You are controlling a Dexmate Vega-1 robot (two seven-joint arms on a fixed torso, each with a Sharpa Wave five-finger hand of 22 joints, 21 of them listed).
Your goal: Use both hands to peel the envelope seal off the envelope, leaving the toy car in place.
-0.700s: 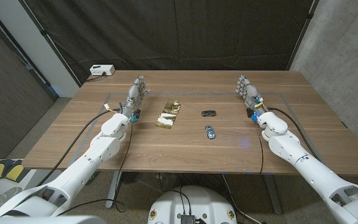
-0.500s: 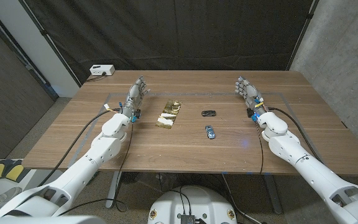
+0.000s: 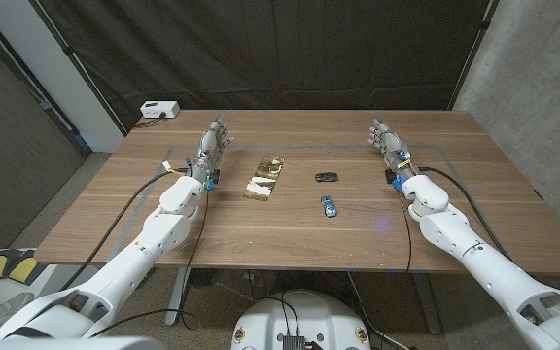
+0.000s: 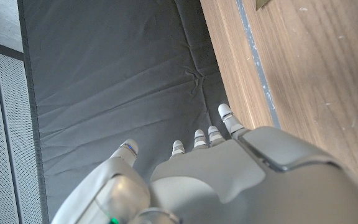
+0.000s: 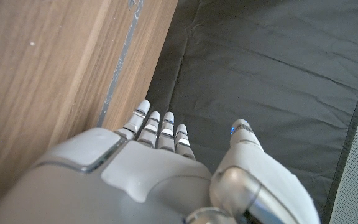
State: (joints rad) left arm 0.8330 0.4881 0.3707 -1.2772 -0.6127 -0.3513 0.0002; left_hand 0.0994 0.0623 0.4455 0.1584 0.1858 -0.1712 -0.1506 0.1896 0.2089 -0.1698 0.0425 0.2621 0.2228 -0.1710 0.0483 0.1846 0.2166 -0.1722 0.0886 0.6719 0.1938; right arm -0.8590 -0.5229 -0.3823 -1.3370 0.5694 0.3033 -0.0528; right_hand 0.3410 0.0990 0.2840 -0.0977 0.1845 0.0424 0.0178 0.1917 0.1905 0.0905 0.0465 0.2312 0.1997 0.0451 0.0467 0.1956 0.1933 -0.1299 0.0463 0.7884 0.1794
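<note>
We see a wide wooden table [image 3: 290, 228] with a dark curtain [image 3: 290, 49] hung behind it and a thin taped outline running near its far edge. Both white arms reach in from the near corners and end well apart, one toward each side of the tabletop.

Our left hand [image 3: 212, 149] stands over the left part of the table, fingers extended and apart, holding nothing; the left wrist view shows the palm side of this hand [image 4: 229, 180] with its fingertips [image 4: 227, 114] pointing past the table edge toward the curtain. Our right hand [image 3: 387, 144] stands the same way over the right part of the table, fingers apart and empty, and its palm side shows likewise in the right wrist view.

Between the hands, nearer the left one, lies the gold envelope [image 3: 264, 178] flat on the wood, angled slightly. We cannot make out its seal at this size. To its right, well apart from it, sit a dark toy car [image 3: 327, 177] and, just nearer us, a blue toy car [image 3: 330, 204].

A small white box [image 3: 159, 110] sits at the far left corner of the table.
</note>
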